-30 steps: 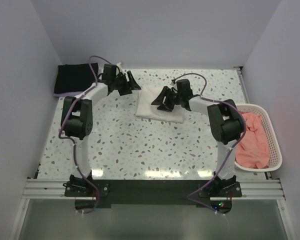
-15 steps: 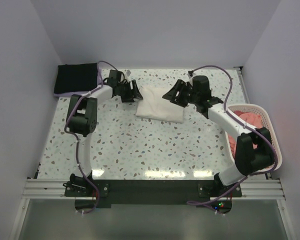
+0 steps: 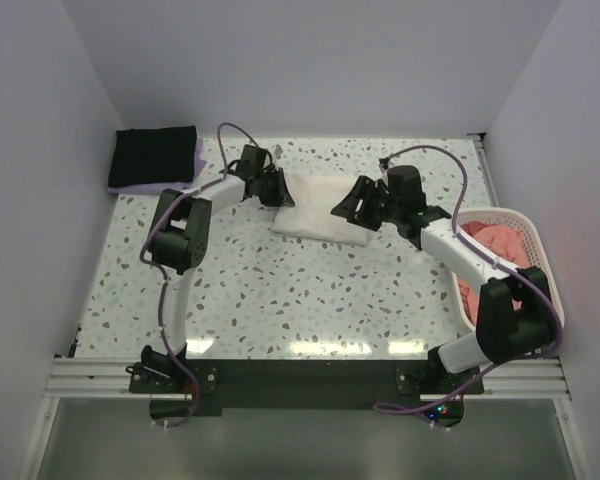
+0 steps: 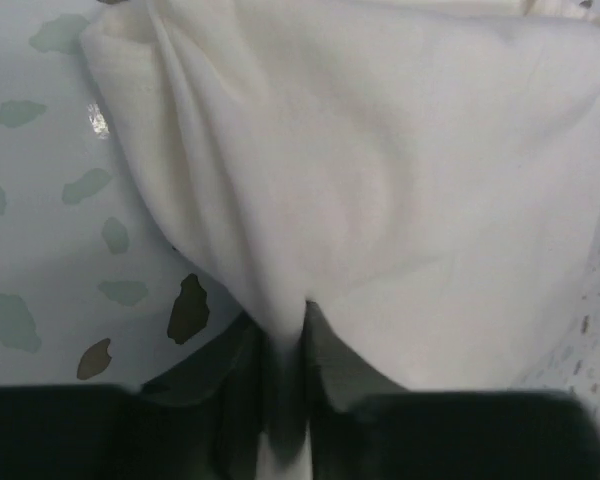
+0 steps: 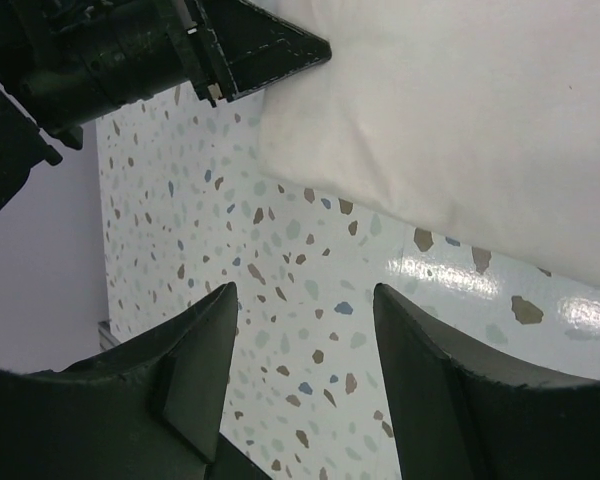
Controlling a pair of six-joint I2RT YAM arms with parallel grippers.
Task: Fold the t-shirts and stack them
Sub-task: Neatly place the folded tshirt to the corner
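A folded cream-white t-shirt (image 3: 315, 212) lies at the back middle of the table. My left gripper (image 3: 279, 191) sits at its left edge, shut on a pinched fold of the cream cloth (image 4: 283, 335). My right gripper (image 3: 347, 208) hangs open over the shirt's right part. In the right wrist view its fingers (image 5: 205, 345) stand wide above bare table beside the shirt's edge (image 5: 450, 120), with nothing between them. A folded black t-shirt (image 3: 155, 155) rests on a pale lavender one (image 3: 145, 187) at the back left. A salmon-pink t-shirt (image 3: 495, 255) lies bunched in the basket.
The white slatted basket (image 3: 548, 300) stands at the right edge of the table. Purple cables loop over both arms. White walls close in the back and sides. Speckled tabletop (image 3: 300, 290) spreads in front of the shirt.
My left gripper moved right to the cream shirt's left edge and closed on the cloth. The right arm swung its elbow out and settled open over the shirt's right part.
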